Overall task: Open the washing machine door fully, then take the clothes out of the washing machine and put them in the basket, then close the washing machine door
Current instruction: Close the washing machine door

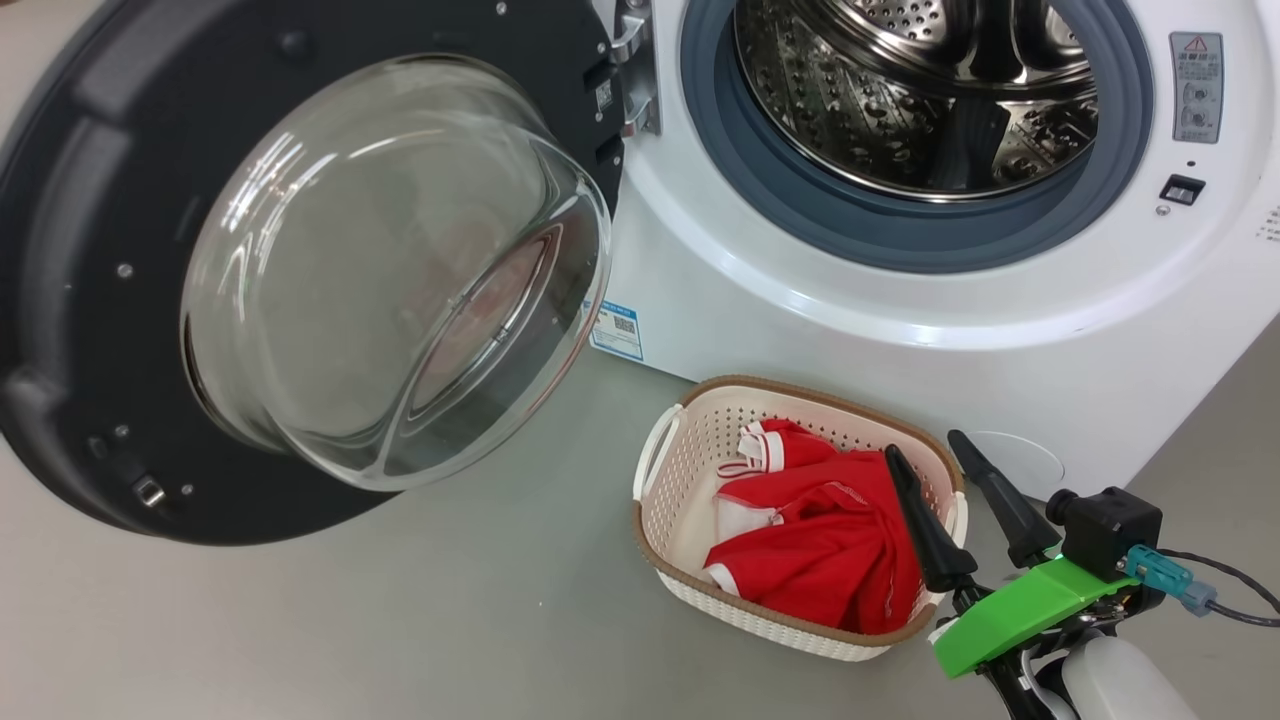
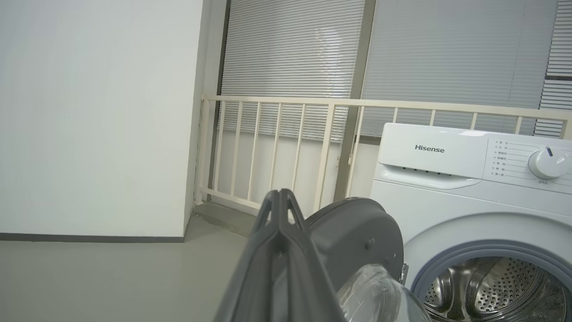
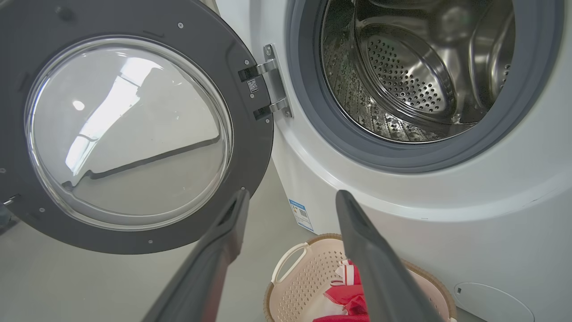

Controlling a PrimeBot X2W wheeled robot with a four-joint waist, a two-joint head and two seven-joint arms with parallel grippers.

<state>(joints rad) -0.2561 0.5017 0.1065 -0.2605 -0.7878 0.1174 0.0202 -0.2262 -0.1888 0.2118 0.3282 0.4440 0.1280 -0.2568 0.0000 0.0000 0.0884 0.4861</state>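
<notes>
The washing machine door (image 1: 60,300) stands swung wide open at the left, its glass bowl (image 1: 400,270) bulging toward me. The washing machine (image 1: 800,300) shows a bare steel drum (image 1: 900,100). On the floor in front of it, the basket (image 1: 690,450) holds the red clothes (image 1: 820,540). My right gripper (image 1: 922,445) hovers open over the basket's right end, with nothing between its fingers. In the right wrist view that gripper (image 3: 291,194) spreads above the basket (image 3: 304,277) and the clothes (image 3: 346,293). My left gripper (image 2: 279,193) is shut on nothing, held high beside the door (image 2: 357,237).
Grey floor (image 1: 400,620) lies left of the basket, under the open door. A cream railing (image 2: 277,143) and window blinds stand behind the washing machine (image 2: 447,197), with a white wall (image 2: 89,112) to the left. A blue label (image 1: 617,330) marks the machine's lower corner.
</notes>
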